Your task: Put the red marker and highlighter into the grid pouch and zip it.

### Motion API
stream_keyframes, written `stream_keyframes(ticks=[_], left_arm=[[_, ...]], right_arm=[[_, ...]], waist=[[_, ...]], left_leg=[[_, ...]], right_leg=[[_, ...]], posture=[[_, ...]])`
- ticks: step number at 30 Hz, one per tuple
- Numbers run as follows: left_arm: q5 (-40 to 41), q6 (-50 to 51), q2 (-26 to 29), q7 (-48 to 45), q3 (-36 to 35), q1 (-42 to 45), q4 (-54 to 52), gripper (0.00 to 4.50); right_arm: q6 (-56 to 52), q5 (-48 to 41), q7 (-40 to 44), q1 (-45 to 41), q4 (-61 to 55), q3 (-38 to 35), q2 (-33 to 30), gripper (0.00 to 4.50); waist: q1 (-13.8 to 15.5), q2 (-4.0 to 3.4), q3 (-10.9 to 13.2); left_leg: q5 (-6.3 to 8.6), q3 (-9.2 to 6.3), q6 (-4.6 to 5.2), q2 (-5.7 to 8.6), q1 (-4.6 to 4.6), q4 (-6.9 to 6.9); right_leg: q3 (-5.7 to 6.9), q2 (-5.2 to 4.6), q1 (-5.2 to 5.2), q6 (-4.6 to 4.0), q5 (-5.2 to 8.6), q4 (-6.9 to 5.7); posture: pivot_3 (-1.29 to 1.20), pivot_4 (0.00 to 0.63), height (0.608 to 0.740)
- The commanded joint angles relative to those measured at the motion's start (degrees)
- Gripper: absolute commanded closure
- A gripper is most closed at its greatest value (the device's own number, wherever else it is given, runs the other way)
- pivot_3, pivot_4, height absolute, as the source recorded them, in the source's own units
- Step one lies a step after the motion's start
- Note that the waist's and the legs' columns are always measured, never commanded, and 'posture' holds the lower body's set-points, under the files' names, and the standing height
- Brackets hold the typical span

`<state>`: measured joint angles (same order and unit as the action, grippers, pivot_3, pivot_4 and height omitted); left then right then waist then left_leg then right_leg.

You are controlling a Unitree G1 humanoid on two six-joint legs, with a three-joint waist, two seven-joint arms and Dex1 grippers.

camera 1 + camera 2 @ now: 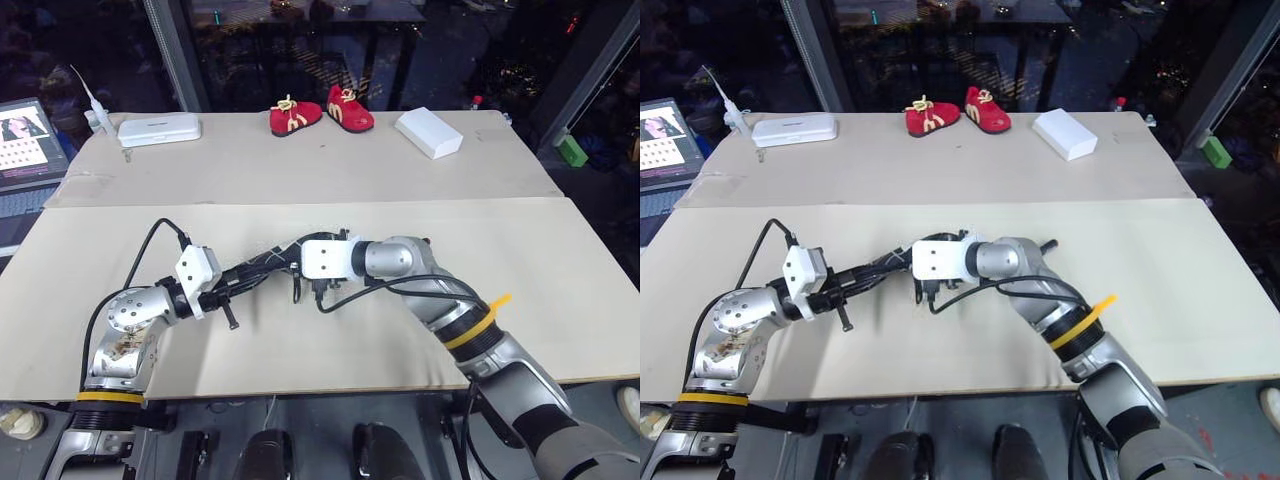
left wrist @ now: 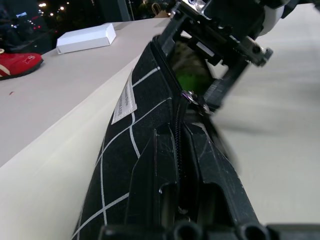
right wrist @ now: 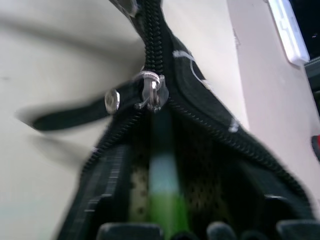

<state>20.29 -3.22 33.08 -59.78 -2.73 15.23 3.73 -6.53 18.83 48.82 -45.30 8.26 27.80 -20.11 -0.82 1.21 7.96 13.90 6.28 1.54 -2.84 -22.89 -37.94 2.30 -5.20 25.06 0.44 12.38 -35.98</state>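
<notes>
The grid pouch [image 1: 262,265], black with thin white lines and a white label [image 2: 124,102], hangs just above the table between my two grippers. My left gripper [image 2: 182,200] is shut on one end of it. My right gripper [image 3: 192,220] stands open at the other end, its fingers [image 3: 105,220] either side of the unzipped mouth. The light-green highlighter [image 3: 165,200] lies inside the pouch between those fingers. The zipper slider [image 3: 150,92] sits partway along, with the teeth closed beyond it. The red marker is hidden.
At the back of the table are two red shoes [image 1: 322,113], a white box [image 1: 428,132] and a white case [image 1: 158,130]. A laptop [image 1: 30,145] stands at the far left, and a green block [image 1: 572,150] lies beyond the table's right edge.
</notes>
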Motion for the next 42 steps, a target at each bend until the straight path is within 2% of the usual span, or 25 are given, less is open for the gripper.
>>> stream_keyframes(ticks=[1,6,9,12,15,18,20,29,39,42], left_arm=[[0.30,-0.61,-0.05,0.14,-0.30,0.58,-1.80,4.50],[0.19,-0.88,-0.03,0.28,-0.20,0.23,-1.75,4.50],[0.07,-1.17,-0.12,0.49,-0.27,-0.12,-1.60,4.50],[0.12,-1.14,-0.23,0.72,-0.34,-0.45,-1.81,4.50],[0.10,-1.38,-0.20,0.78,-0.39,-0.85,-1.86,4.50],[0.15,-1.39,-0.16,0.76,-0.50,-0.81,-1.77,4.50],[0.09,-1.48,-0.15,0.80,-0.57,-0.77,-1.65,4.50],[-0.04,-1.85,-0.37,1.33,-0.64,-1.16,-1.86,4.50],[0.00,-2.29,-0.32,1.73,-0.86,-1.50,-1.72,4.50],[0.06,-2.41,-0.32,1.78,-0.69,-1.50,-1.68,4.50]], right_arm=[[-1.07,-2.76,0.82,-0.94,-1.46,-4.39,-1.65,0.81],[-2.18,-13.95,10.81,1.46,-4.64,-11.52,-8.61,0.81],[-9.55,-29.29,24.42,7.82,-9.86,-19.26,-16.74,0.81],[-13.67,-34.32,24.93,8.53,-8.47,-23.12,-18.48,0.81],[-8.81,-30.45,20.42,6.29,0.75,-23.47,-17.98,0.81],[-1.86,-24.33,17.43,3.93,9.18,-20.25,-18.14,0.81],[2.15,-20.12,15.89,1.46,14.66,-17.42,-17.61,0.81],[18.12,-7.89,15.74,-8.55,31.81,-7.70,-15.59,0.81],[27.09,-2.79,21.42,-16.47,44.49,-4.03,-15.46,0.81],[27.73,-0.72,19.58,-19.23,48.91,-3.44,-14.26,0.81]], waist=[[0.00,0.00,0.00],[0.19,0.00,0.00],[0.88,0.01,0.00],[0.95,0.01,0.00],[-0.35,0.01,0.01],[-0.37,0.03,0.02],[-0.38,0.03,0.02],[-0.18,0.02,0.02],[-0.17,0.00,0.03],[-0.24,-0.01,0.04]], left_leg=[[0.00,0.00,0.00,0.00,0.00,0.00],[0.01,-0.01,0.01,0.00,-0.02,0.00],[0.03,-0.06,0.05,0.02,-0.06,0.00],[0.07,-0.05,0.12,0.02,0.00,-0.02],[0.07,0.00,0.12,-0.02,0.24,-0.04],[0.08,-0.01,0.11,-0.06,0.84,0.02],[0.08,0.00,0.10,-0.04,0.81,0.05],[0.07,0.05,0.10,0.00,0.57,0.04],[0.07,0.04,0.10,-0.01,0.59,0.05],[0.07,0.05,0.10,-0.01,0.59,0.05]], right_leg=[[0.00,0.00,0.00,0.00,0.00,0.00],[0.00,0.00,0.00,0.00,0.00,0.05],[0.05,-0.02,-0.06,0.00,0.00,0.14],[0.02,-0.04,-0.15,0.01,-0.01,0.22],[-0.09,0.01,-0.22,-0.07,-0.05,0.11],[-0.05,0.07,-0.77,-0.13,0.04,0.10],[-0.08,0.05,-0.75,-0.11,0.06,0.10],[-0.10,-0.01,-0.57,-0.08,0.06,0.12],[-0.09,-0.01,-0.58,-0.08,0.06,0.12],[-0.10,-0.02,-0.58,-0.08,0.06,0.10]], posture=[[0.00,0.150,0.740],[0.00,0.150,0.740],[0.00,0.150,0.740],[0.00,0.150,0.740],[0.00,0.150,0.740],[0.00,0.150,0.740],[0.00,0.150,0.740],[0.00,0.150,0.740],[0.00,0.150,0.740],[0.00,0.150,0.740]])
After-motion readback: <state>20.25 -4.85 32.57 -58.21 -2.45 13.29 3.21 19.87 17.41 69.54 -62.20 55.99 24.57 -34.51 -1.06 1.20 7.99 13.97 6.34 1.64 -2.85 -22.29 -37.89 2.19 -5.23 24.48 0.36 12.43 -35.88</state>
